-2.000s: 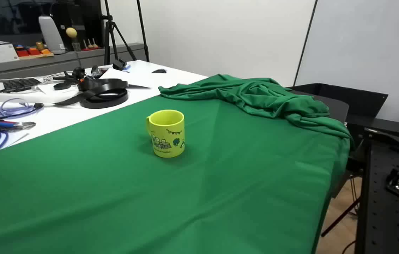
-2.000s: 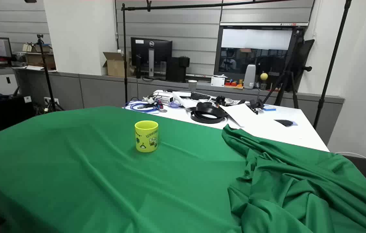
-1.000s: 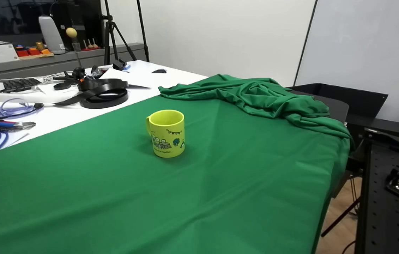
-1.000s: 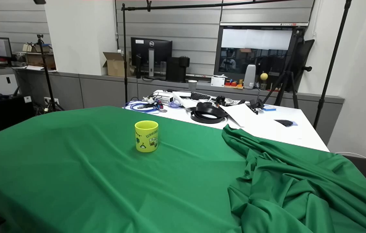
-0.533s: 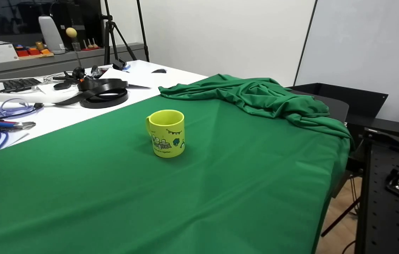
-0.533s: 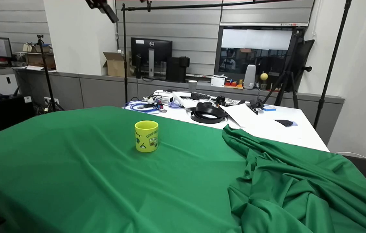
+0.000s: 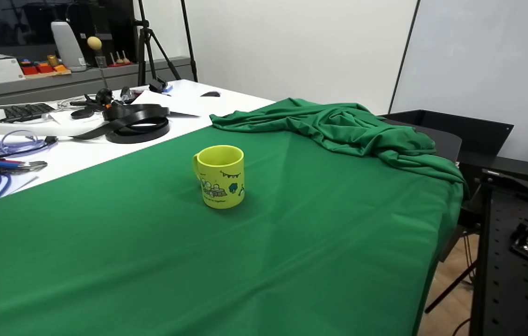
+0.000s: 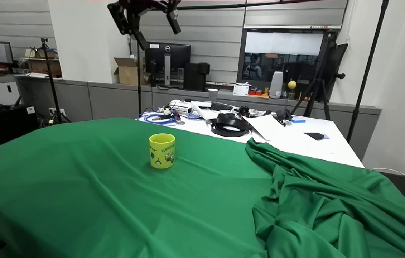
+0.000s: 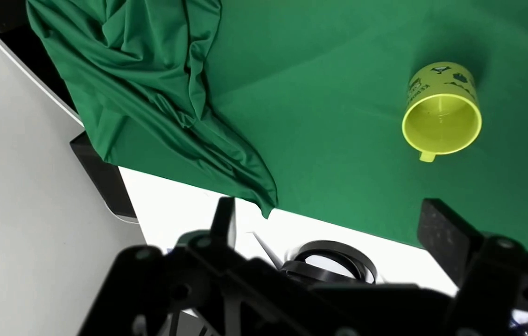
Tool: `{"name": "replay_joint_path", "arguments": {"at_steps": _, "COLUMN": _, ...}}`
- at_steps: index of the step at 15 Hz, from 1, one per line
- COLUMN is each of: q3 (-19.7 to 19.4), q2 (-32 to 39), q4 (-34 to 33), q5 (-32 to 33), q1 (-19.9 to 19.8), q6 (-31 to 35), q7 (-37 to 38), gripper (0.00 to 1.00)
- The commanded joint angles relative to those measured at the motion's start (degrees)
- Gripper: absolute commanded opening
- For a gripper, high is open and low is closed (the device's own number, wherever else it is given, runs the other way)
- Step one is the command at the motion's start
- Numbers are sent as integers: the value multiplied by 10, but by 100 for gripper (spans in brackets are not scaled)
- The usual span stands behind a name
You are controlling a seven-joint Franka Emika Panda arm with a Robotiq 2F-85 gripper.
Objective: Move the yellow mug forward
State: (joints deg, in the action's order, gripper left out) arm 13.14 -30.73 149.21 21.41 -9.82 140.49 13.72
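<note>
Nearest in the wrist view, the 2 jaws stand wide apart above the bench; their height is hard to judge, since the top of an exterior view cuts them off. There, green cloth heaps in folds along the bench's right edge. Farther in, the yellow mug stands upright on the flatter cloth, well in from the edges, its handle turned towards the bare white strip. On that strip, towards the far edge, lie a black coil and, farther left, blue cables.
</note>
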Motion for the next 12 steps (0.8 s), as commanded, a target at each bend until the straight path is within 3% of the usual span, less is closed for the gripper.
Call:
{"name": "replay_joint_path", "arguments": {"at_steps": 1, "q3": -34, "q2": 60, "q4": -26, "q5": -20, "q1": 22, "q6": 4, "q7": -16, "gripper": 100}}
{"name": "replay_joint_path", "arguments": {"at_steps": 7, "q3": -61, "q2": 229, "q4": -110, "q5": -60, "q1": 19, "q6": -13, "q7": 16, "gripper": 100}}
{"name": "replay_joint_path", "arguments": {"at_steps": 10, "q3": -74, "q2": 313, "q4": -163, "q5": -72, "q1": 40, "q6": 7, "q7": 21, "gripper": 100}}
{"name": "replay_joint_path", "arguments": {"at_steps": 12, "q3": -78, "q2": 366, "q4": -201, "q5": -113, "q1": 61, "q6": 13, "q7": 4, "gripper": 100}}
